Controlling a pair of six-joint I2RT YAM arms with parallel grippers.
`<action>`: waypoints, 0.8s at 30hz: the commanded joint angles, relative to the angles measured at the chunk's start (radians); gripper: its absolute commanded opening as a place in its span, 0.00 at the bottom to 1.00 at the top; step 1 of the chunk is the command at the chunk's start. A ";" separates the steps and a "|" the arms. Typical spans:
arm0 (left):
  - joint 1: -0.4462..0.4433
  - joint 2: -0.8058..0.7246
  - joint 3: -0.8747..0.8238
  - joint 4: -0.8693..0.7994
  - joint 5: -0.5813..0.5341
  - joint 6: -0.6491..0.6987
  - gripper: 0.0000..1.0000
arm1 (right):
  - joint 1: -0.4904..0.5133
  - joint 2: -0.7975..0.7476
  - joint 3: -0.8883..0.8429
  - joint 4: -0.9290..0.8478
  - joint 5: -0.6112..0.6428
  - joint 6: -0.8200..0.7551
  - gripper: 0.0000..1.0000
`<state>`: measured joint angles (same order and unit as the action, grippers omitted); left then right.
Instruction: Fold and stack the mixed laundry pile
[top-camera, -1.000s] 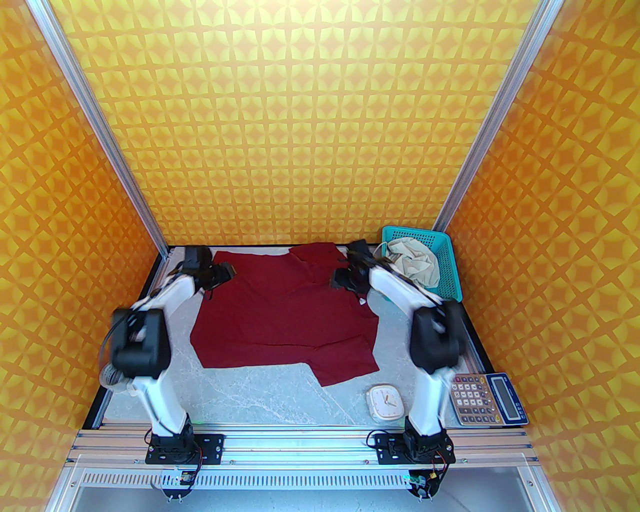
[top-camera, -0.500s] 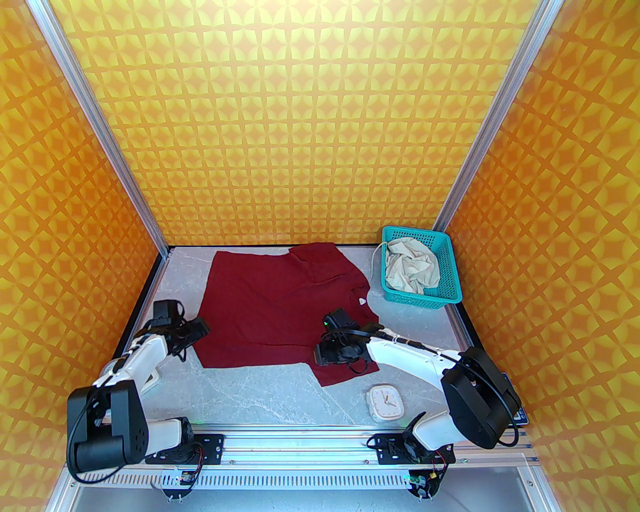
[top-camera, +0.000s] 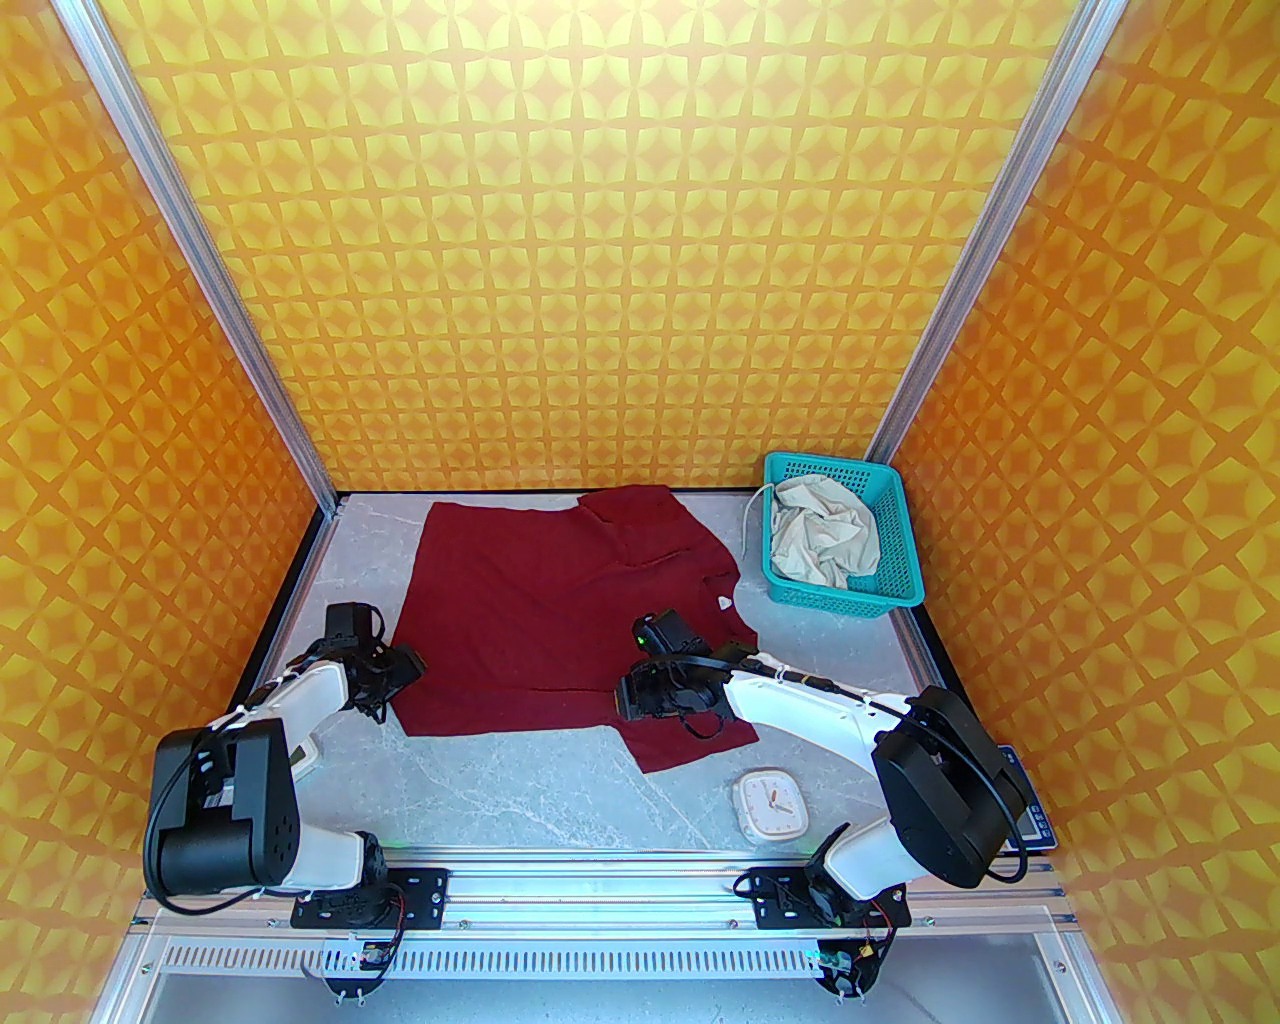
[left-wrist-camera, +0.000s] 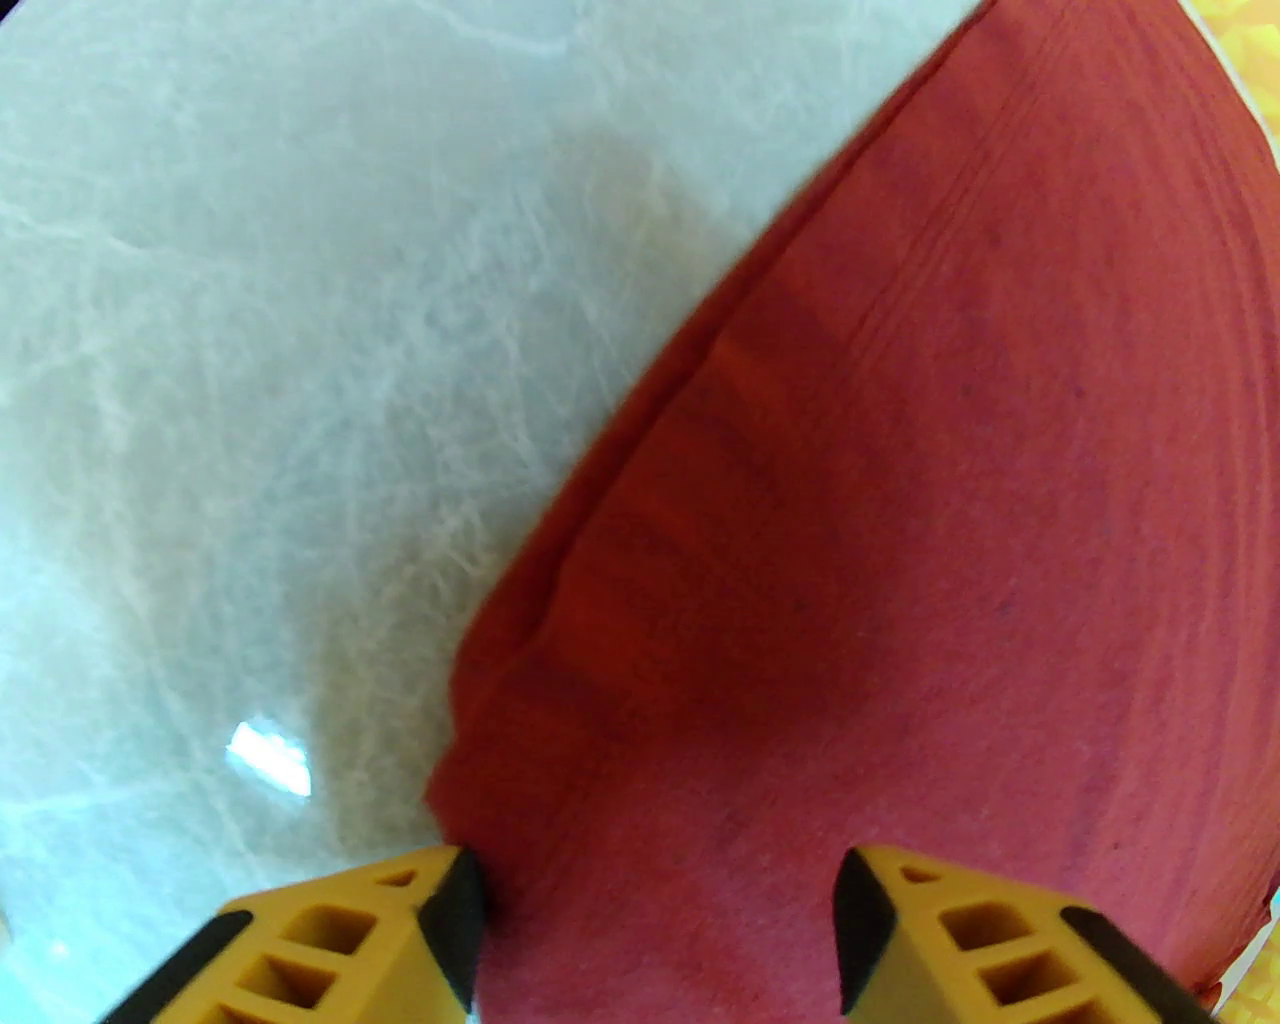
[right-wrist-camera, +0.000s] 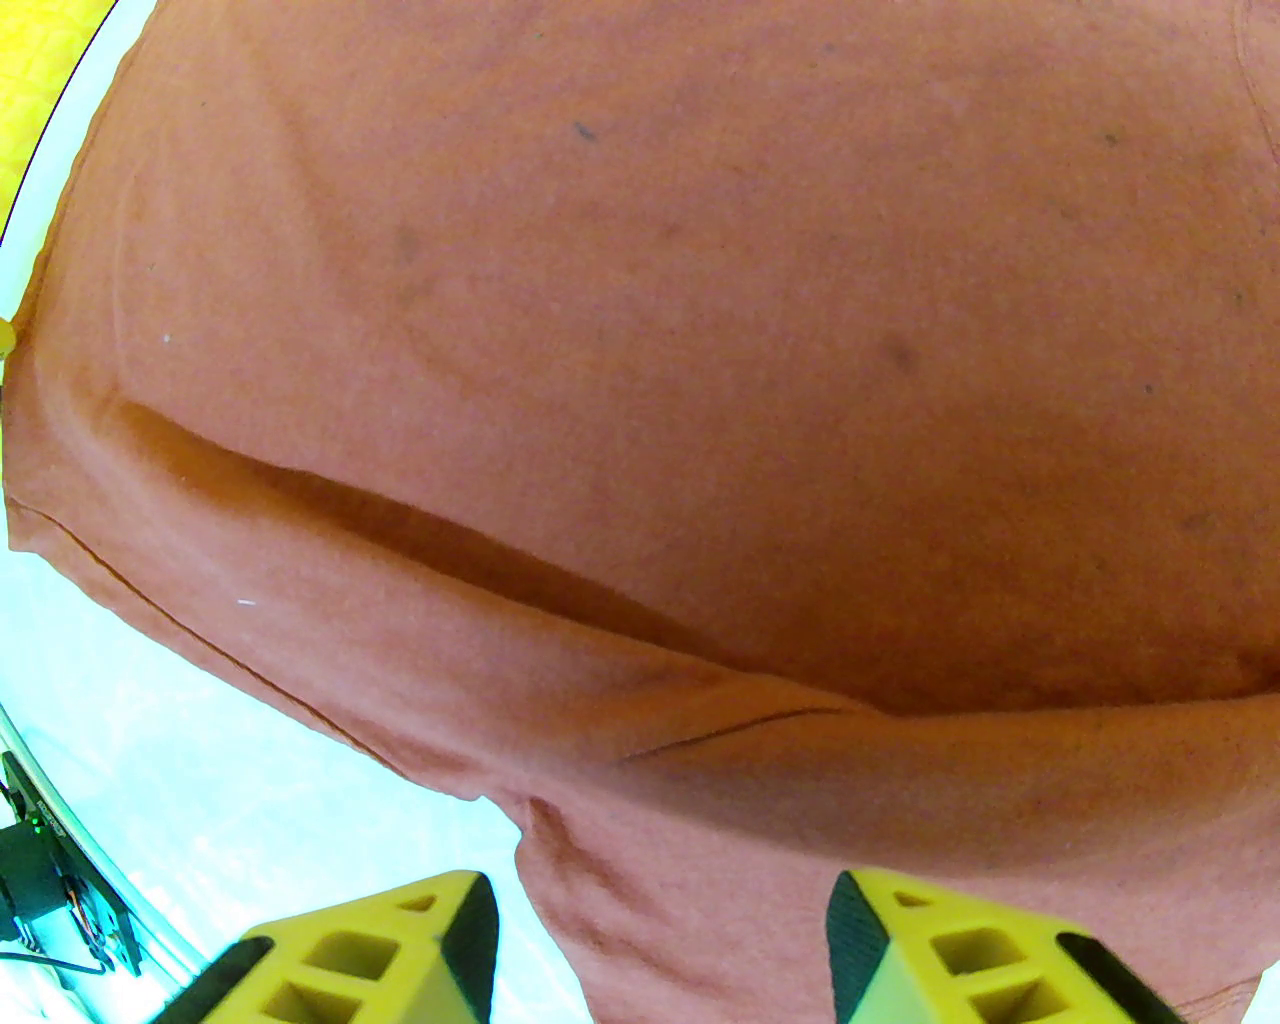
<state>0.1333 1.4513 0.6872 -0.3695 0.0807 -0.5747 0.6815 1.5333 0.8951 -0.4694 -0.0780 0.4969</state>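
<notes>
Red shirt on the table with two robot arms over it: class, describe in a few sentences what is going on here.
Two robot arms are working on the maroon shirt, spread out unfolded on the table. The left gripper is at its near left corner, the right gripper over its near right part, both open and holding nothing. The cream shorts lie crumpled in the teal basket at the far right.

A teal plastic mesh basket (top-camera: 842, 598) stands at the grey marbled tabletop's (top-camera: 540, 780) far right corner. A cream rounded-square clock (top-camera: 769, 803) lies near its front edge.
</notes>
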 joint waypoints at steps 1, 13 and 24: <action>-0.005 -0.010 -0.017 -0.020 -0.057 -0.027 0.65 | 0.004 0.007 0.005 0.013 0.021 -0.003 0.59; -0.083 0.038 0.040 -0.059 -0.094 -0.055 0.23 | 0.004 0.042 0.015 0.034 -0.003 -0.013 0.58; -0.116 0.009 0.183 -0.348 -0.230 0.023 0.05 | 0.004 0.028 -0.006 0.057 -0.001 -0.020 0.58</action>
<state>0.0265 1.4784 0.8284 -0.5846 -0.0807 -0.5861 0.6815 1.5711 0.8959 -0.4484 -0.0792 0.4854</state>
